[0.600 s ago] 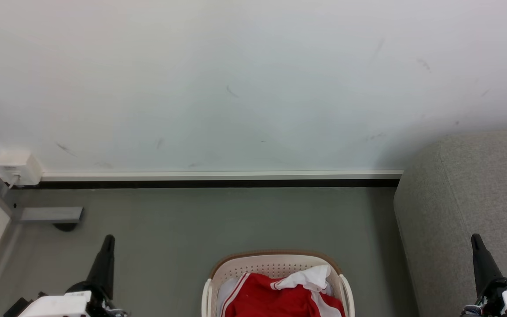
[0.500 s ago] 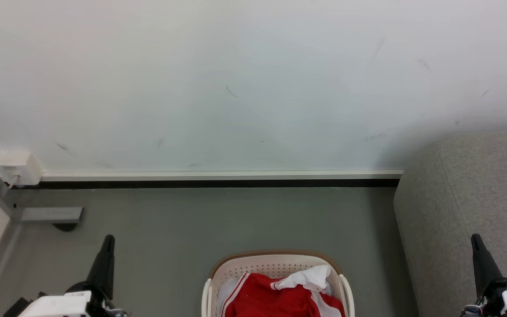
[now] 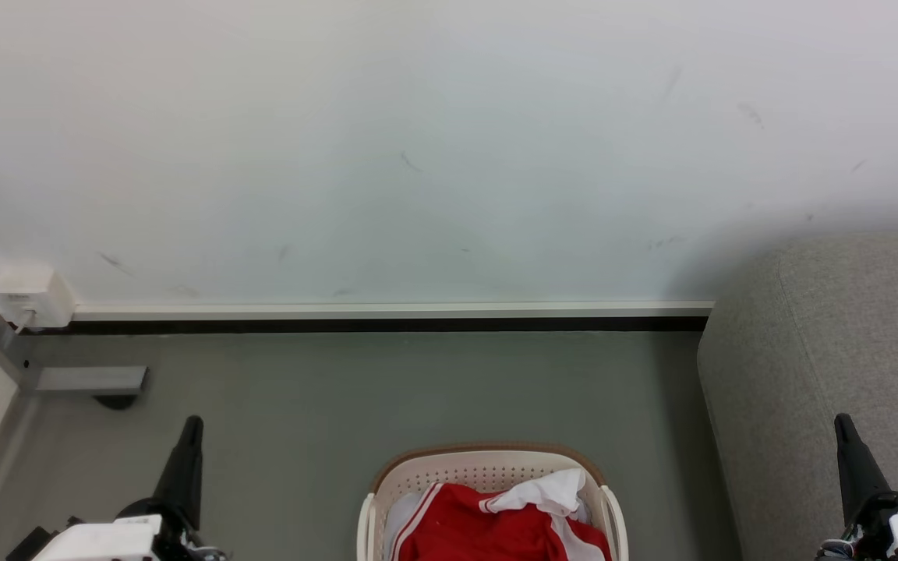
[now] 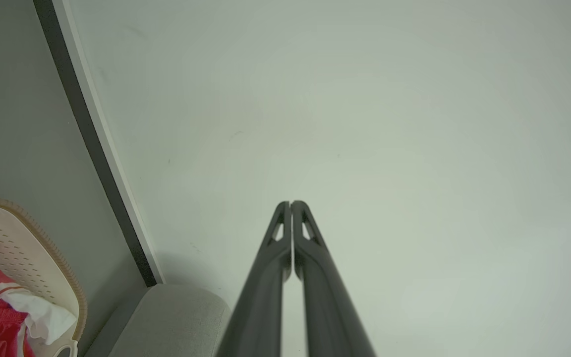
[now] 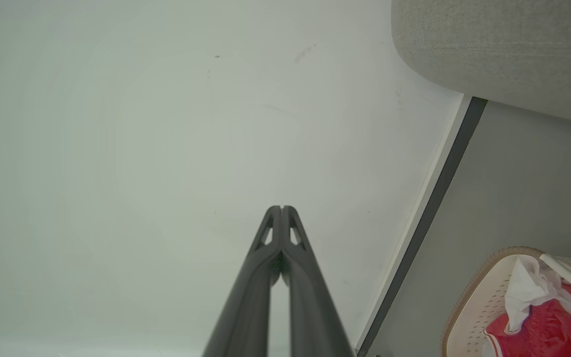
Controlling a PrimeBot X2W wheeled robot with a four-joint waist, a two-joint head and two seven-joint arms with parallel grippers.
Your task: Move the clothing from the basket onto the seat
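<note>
The cream basket (image 3: 488, 470) with a brown rim stands on the floor at the bottom centre of the head view, its near half cut off. Red clothing (image 3: 480, 530) with white stripes and a white cloth piece (image 3: 546, 492) lie inside it. The grey seat (image 3: 831, 366) rises at the right. My left gripper (image 3: 193, 423) is shut at the lower left, well left of the basket, holding nothing. My right gripper (image 3: 841, 421) is shut in front of the seat's side. The wrist views show the fingertips pressed together: left gripper (image 4: 290, 203), right gripper (image 5: 281, 208), with basket (image 4: 28, 258) and basket (image 5: 484, 297) at their edges.
A white wall (image 3: 418, 156) with a baseboard (image 3: 387, 315) stands behind the grey floor (image 3: 387, 389). A small white box (image 3: 30, 297) and a grey metal bracket (image 3: 90, 379) sit at the far left corner.
</note>
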